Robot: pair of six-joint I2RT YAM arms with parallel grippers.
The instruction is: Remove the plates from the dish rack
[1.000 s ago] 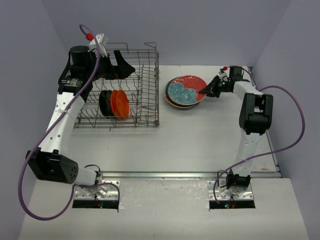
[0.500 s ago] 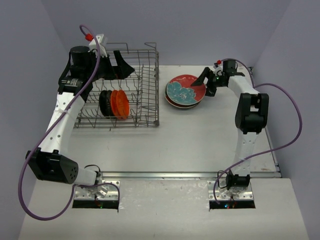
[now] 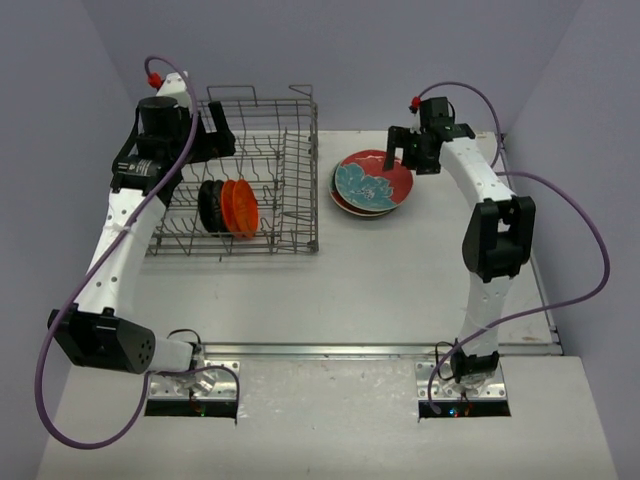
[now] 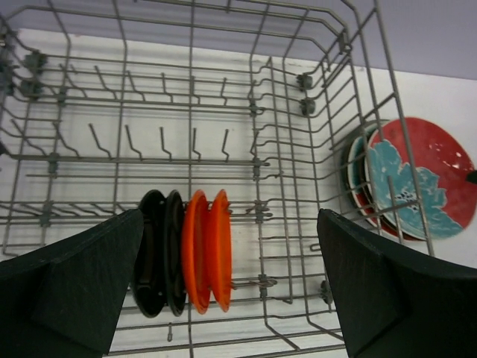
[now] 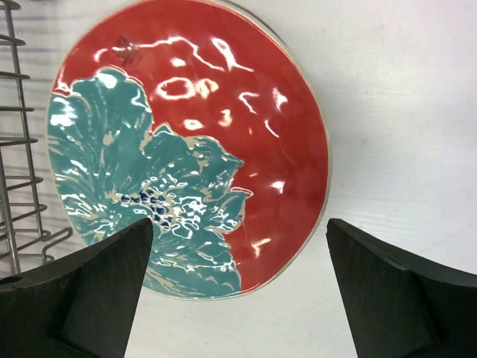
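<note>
The grey wire dish rack (image 3: 300,190) stands at the left of the table, with two black plates (image 3: 211,206) and two orange plates (image 3: 241,207) upright in its front row. In the left wrist view the black plates (image 4: 160,250) and orange plates (image 4: 209,250) stand between rack (image 4: 257,160) tines. My left gripper (image 3: 220,135) (image 4: 230,216) hangs open above the rack, holding nothing. A red plate with a teal flower (image 3: 372,182) (image 5: 194,142) (image 4: 417,183) lies on top of a stack of darker plates on the table. My right gripper (image 3: 405,152) (image 5: 239,224) is open above that stack, clear of it.
The rack's raised handles (image 3: 230,95) and tall right wall rise beside the plate stack. Purple cables loop off both arms. Grey walls close in the table at the back and sides, and the arm bases are bolted at the near edge.
My right gripper has opened, let go of the red plate's rim and lifted up and back above the stack. The left gripper has drawn slightly left over the rack.
</note>
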